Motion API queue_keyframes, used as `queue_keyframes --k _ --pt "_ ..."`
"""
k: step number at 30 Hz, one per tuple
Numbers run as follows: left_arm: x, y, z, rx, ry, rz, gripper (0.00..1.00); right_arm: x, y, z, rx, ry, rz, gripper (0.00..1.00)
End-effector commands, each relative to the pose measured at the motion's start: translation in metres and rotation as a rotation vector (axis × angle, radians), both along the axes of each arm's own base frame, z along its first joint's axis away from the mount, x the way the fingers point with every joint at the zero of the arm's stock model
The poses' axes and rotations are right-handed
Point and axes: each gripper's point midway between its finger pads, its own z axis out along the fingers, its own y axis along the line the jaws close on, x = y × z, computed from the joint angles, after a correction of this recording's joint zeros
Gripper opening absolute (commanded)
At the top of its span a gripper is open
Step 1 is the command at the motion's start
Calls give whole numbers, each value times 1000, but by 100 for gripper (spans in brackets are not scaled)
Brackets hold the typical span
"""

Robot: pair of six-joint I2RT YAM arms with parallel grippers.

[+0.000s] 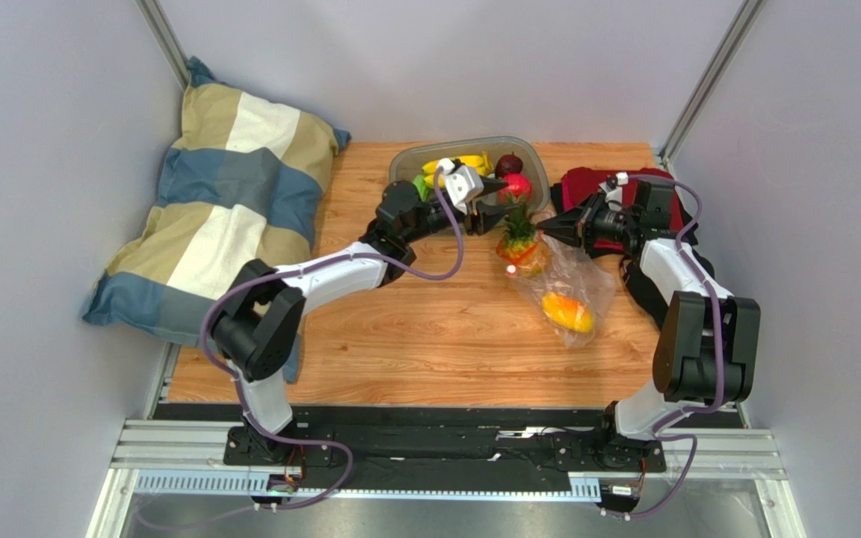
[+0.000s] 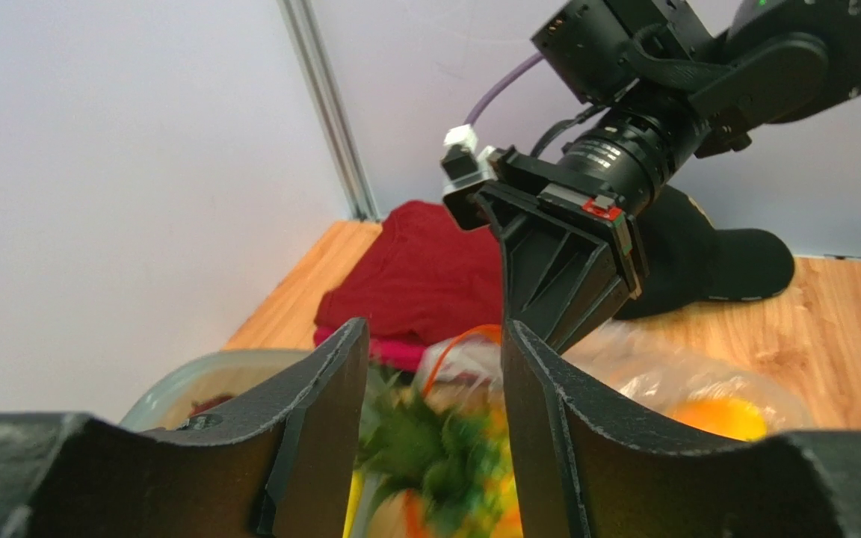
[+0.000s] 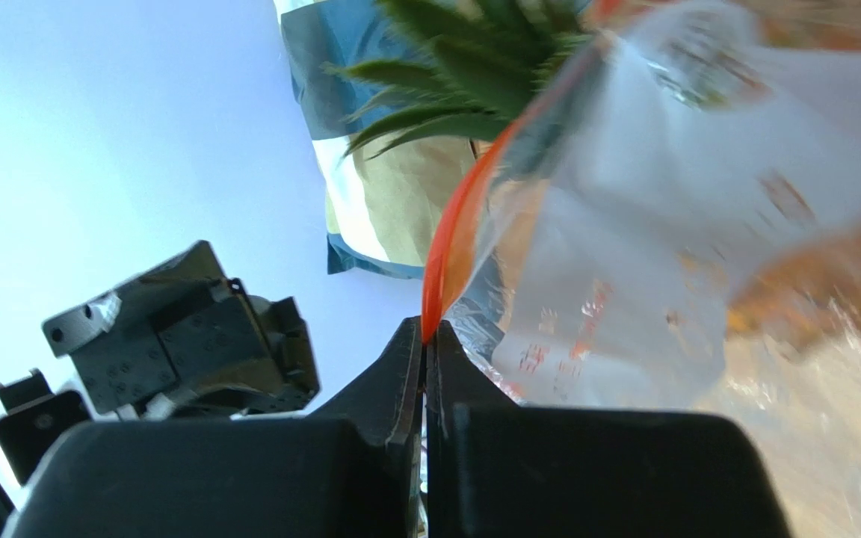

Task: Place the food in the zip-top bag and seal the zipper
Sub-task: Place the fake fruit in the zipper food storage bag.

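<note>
I see my left claw (image 2: 433,334) parted partway above the pineapple (image 2: 429,448), gripping nothing, right claw (image 3: 425,336) pinched tight on the zipper (image 3: 454,235)

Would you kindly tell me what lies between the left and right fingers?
The pineapple, at the zip-top bag's mouth; the top view shows it.

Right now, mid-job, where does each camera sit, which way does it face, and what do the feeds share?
Top external: above and behind the bases, looking down on the wooden table; both arms show.
Left wrist: on the left arm, facing the right gripper and the clear crinkly zip-top bag; its own open left gripper fills the bottom.
Right wrist: faces left toward the striped pillow; its own shut fingers pinch the orange-red zipper strip.
Shared: all three show the green-crowned pineapple.
</note>
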Motion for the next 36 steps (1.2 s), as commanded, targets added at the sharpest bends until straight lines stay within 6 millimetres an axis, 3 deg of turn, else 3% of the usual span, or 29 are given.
queue_keyframes --k 1,2,4,5,6,11,15,19,23,24,28,36 --pt "9 38 34 -4 161 66 57 -4 -3 10 18 -54 28 0" --pt "11 43 18 38 271 74 55 -4 -4 8 16 -55 27 0" --pt "26 55 13 66 384 118 52 -5 -5 5 15 -51 25 0" --pt "25 60 -12 133 498 125 47 -6 -6 1 13 -48 25 0" --pt "26 64 -21 161 549 120 45 -6 -7 0 11 -47 25 0" --pt "22 64 -68 191 781 107 38 -13 -11 -10 0 -27 42 0" --pt "13 57 -102 176 972 94 38 -30 -24 -26 -70 39 64 0" --pt "9 43 -121 161 1086 85 40 -45 -39 -52 -191 49 88 0" --pt "3 24 -140 178 1156 77 41 -52 -48 -63 -234 74 84 0" --pt "3 21 -153 190 1186 87 41 -53 -48 -65 -238 81 87 0" --pt "9 8 -164 189 1255 89 42 -54 -50 -70 -248 95 91 0" --pt "24 -13 -167 156 1301 94 65 -50 -49 -70 -233 97 95 0"
